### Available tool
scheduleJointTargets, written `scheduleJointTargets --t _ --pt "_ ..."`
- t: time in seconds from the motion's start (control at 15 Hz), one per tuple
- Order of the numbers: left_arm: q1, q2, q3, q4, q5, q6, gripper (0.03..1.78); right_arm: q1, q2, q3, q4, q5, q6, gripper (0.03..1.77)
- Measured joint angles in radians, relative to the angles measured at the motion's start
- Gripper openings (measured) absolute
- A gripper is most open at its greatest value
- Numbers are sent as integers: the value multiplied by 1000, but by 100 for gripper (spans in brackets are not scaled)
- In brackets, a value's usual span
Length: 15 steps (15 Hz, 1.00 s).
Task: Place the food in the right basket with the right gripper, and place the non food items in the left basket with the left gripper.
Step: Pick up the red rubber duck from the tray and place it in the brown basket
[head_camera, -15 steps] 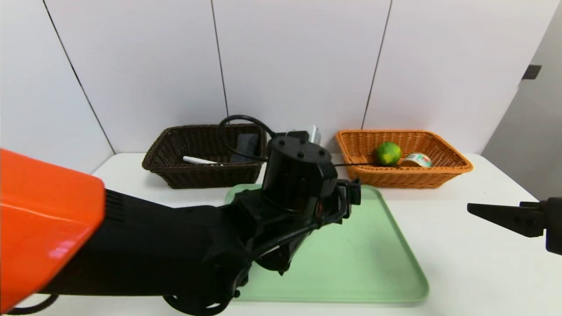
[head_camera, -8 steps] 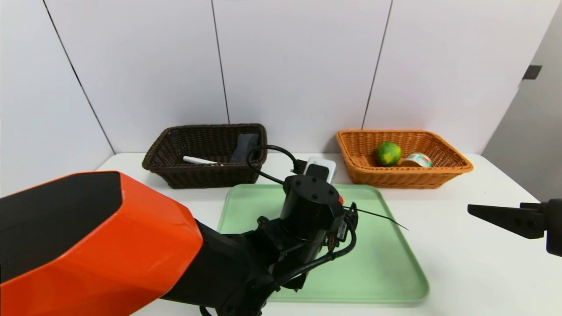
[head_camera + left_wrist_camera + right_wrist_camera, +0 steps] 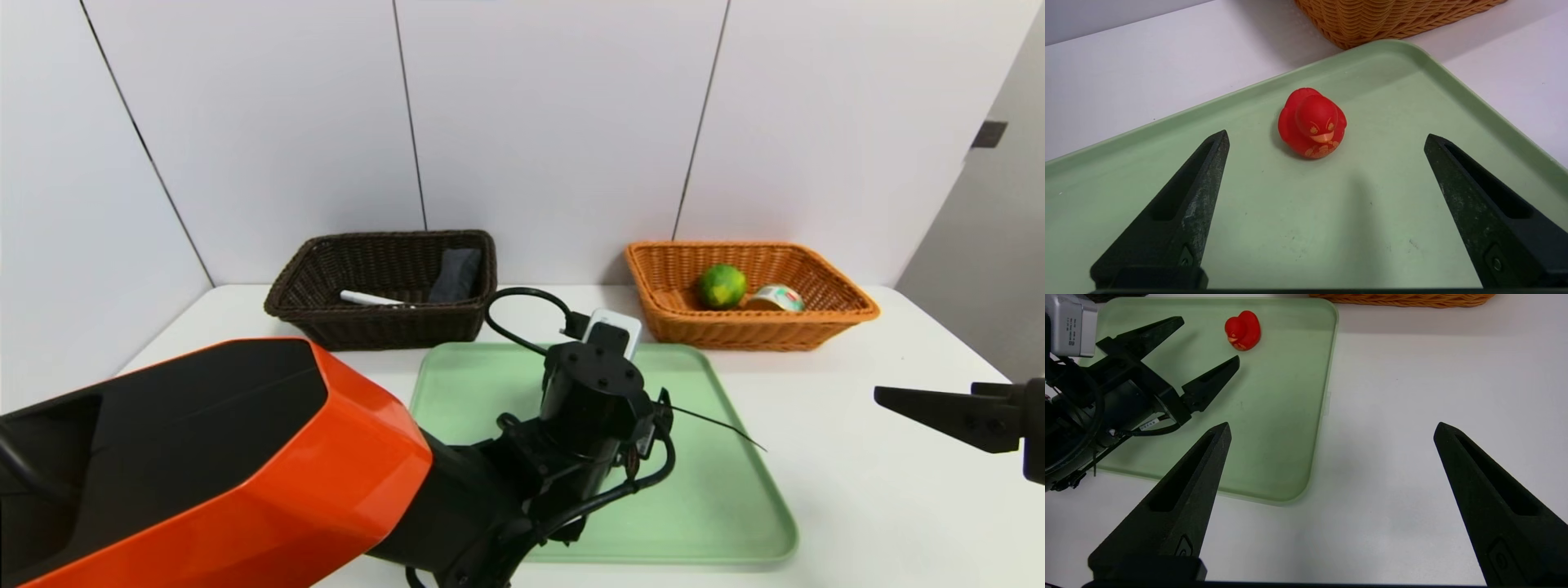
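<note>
Left claw (image 3: 1326, 139), fingers spread wide and empty, low over the green tray (image 3: 1290, 228); the red rubber duck (image 3: 1312, 123) sits just ahead between its tips, untouched. The head view hides the duck behind the wrist. Right claw (image 3: 1331, 428) released, empty, above bare surface (image 3: 1412, 416).

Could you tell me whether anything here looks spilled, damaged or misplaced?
Nothing stands out. The red rubber duck sits upright on the green tray, unsorted, with the open left gripper just short of it. Both baskets look tidy.
</note>
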Motion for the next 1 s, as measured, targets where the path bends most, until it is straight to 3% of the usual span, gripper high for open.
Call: scheduleJointTargets --t 1.0 --pt "33 151 -165 12 -14 4 169 1 1 8 -2 3 -6 171"
